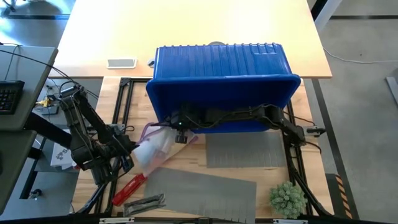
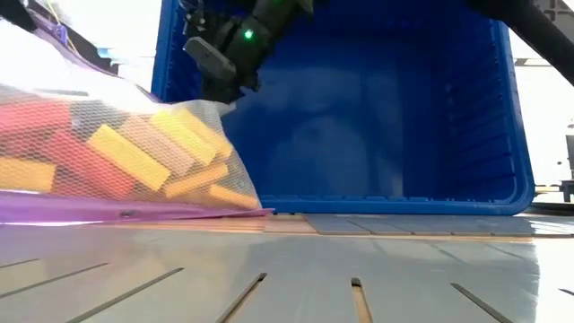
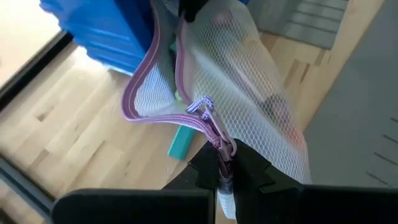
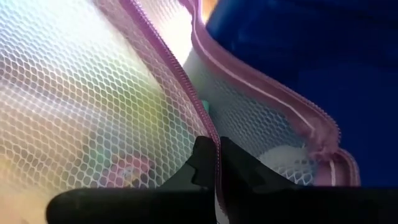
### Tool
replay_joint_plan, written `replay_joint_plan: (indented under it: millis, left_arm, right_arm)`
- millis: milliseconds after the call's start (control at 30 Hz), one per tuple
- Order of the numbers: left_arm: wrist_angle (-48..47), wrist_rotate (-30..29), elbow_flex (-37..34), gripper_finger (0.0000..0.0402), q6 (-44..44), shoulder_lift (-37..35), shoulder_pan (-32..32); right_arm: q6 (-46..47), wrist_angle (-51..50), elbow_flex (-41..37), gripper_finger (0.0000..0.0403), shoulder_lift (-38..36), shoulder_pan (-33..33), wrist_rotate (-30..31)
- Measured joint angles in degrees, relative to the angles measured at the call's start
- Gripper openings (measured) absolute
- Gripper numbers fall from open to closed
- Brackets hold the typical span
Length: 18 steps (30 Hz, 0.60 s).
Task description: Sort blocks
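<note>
**Bag opening under way before any sorting**

Blocks [image 2: 134, 157], small coloured bars, lay inside a white mesh bag with a purple zipper [image 1: 155, 148], resting on the table beside the blue plastic bin [image 1: 221, 81]. The left gripper [image 3: 224, 171] was clamped on the zipper end; the right gripper [image 4: 217, 163] pinched the zipper edge. Next, seemingly, opening the right gripper to regrip the zipper.

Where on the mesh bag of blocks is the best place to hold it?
On the purple zipper edge of the mesh bag, from the open mouth side: the mesh sags, the seam gives a firm ridge. The left pincer and the right pincer are shut on it.
</note>
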Motion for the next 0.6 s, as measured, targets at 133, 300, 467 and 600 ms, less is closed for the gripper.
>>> replay_joint_plan:
  millis: [133, 300, 467, 600]
  left_arm:
    - [-0.05, 1.98, 0.00, 0.0000, -0.34, 0.02, -0.36]
    - [-0.14, 1.98, 0.00, 0.0000, -1.75, 0.02, -1.84]
    - [-0.10, 1.18, -0.02, 0.0000, -1.73, 0.03, -2.68]
    - [-0.12, 0.58, -0.04, 0.0000, -1.74, 0.04, -2.99]
  right_arm:
    - [-3.52, 1.43, 1.07, 0.0003, 0.09, 0.52, 1.35]
    - [-6.25, 1.99, 3.06, 0.0049, 0.08, 0.54, 0.27]
    - [-12.14, 7.59, 5.17, 0.0103, 0.09, 2.62, -6.95]
    - [-13.49, 18.44, 4.32, 0.0114, 0.09, 4.68, -12.22]
